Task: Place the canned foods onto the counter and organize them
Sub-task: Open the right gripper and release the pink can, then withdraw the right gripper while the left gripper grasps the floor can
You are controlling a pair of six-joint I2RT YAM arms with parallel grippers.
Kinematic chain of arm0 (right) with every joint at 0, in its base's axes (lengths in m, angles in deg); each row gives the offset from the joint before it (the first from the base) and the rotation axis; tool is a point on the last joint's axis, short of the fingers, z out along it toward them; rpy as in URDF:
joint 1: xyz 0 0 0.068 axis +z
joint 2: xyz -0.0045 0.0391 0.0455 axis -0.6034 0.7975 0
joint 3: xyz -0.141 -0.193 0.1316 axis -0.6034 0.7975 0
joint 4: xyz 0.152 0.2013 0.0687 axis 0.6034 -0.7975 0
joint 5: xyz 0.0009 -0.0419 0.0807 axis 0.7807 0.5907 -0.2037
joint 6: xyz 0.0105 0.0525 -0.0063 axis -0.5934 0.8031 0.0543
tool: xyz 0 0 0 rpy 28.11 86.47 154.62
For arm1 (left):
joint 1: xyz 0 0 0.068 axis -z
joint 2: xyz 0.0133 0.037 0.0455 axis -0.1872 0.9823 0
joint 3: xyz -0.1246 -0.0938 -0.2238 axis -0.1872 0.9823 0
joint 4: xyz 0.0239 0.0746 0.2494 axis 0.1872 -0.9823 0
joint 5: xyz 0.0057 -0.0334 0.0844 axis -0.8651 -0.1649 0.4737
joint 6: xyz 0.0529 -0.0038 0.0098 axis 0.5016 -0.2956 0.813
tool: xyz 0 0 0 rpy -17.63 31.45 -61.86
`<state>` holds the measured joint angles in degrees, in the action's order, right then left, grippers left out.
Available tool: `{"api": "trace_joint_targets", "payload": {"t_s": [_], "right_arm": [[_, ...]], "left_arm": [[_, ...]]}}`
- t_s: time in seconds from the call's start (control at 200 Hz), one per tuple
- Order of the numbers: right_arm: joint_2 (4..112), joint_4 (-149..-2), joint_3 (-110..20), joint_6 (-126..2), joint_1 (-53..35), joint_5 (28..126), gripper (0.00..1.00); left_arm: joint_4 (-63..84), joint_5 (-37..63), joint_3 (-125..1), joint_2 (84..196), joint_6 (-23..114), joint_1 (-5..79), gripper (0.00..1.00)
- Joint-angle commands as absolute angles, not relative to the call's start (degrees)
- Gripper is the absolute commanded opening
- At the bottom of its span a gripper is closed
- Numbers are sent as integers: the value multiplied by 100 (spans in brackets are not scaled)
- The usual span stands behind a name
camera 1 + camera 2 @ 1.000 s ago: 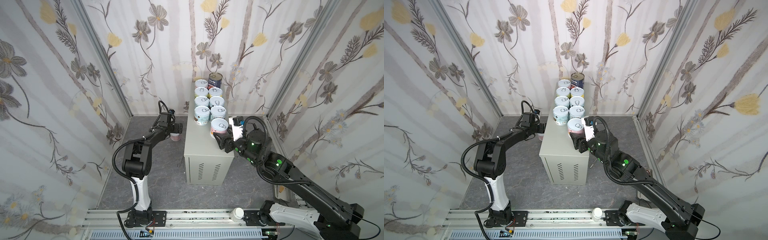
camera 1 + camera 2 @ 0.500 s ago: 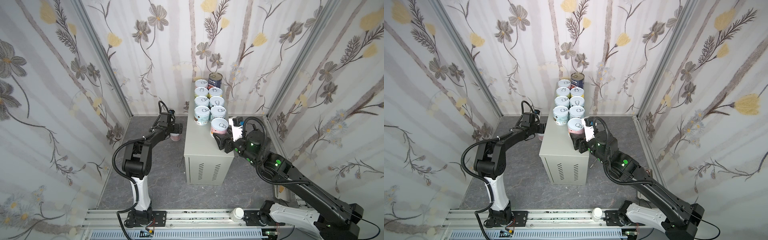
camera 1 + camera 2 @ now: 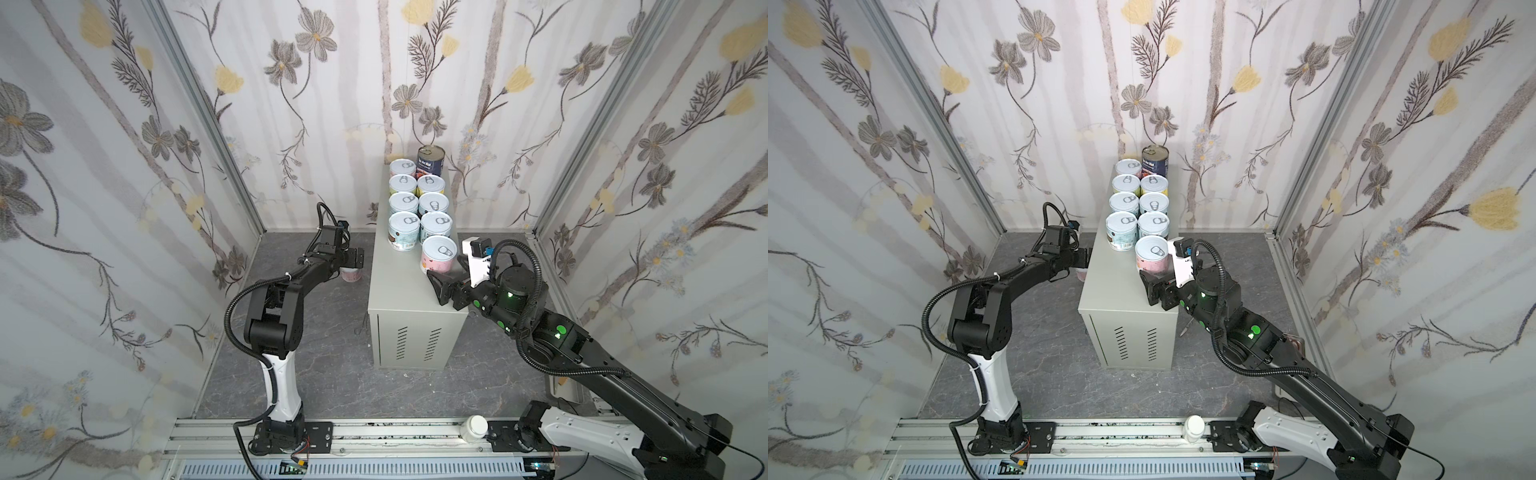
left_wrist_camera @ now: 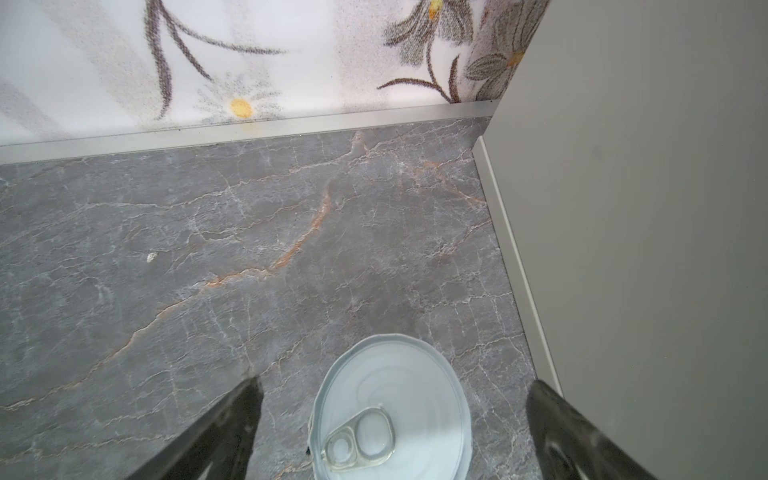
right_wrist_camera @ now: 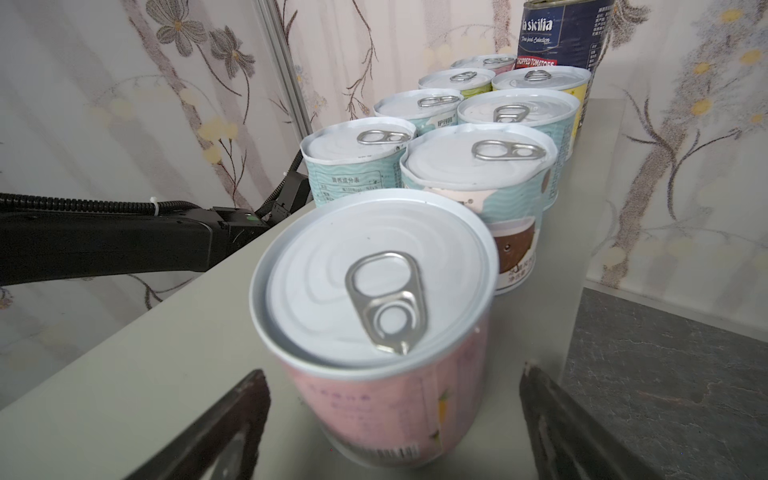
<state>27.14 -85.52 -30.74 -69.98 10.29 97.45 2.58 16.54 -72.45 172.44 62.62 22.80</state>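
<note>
Light here is bright, soft and even, seemingly from overhead: the desk [image 3: 409, 299] throws only a faint shadow on the floor [image 3: 332, 374], and the can lids [image 3: 439, 251] shine pale without hard glare. Both top views are crisp, though the wall posts [image 3: 201, 106] splay outward toward the edges. In the wrist views the dark fingers [image 5: 216, 432] of the right gripper [image 5: 392, 370] and left gripper [image 4: 395, 382] sit out of focus.

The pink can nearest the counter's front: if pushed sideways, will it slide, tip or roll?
Probably slide: the pink can stands upright, short and wide, on the smooth counter. With its pull-tab lid unopened, it is likely full and heavy. Rolling seems unlikely unless it topples.
</note>
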Motion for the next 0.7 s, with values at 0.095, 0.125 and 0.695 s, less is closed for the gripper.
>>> {"api": "trace_joint_targets", "payload": {"t_s": [0.095,0.125,0.695], "right_arm": [[2445,-8439,-3064,-7110,1026,9826,100],[2398,-8426,-3049,-7128,1026,9852,100],[1578,-8041,-2660,-6848,487,9987,100]], "left_arm": [[191,1858,-7355,17379,6059,2283,100],[164,1871,-7368,17398,6048,2283,100],[169,1698,-7330,17697,5898,2327,100]]}}
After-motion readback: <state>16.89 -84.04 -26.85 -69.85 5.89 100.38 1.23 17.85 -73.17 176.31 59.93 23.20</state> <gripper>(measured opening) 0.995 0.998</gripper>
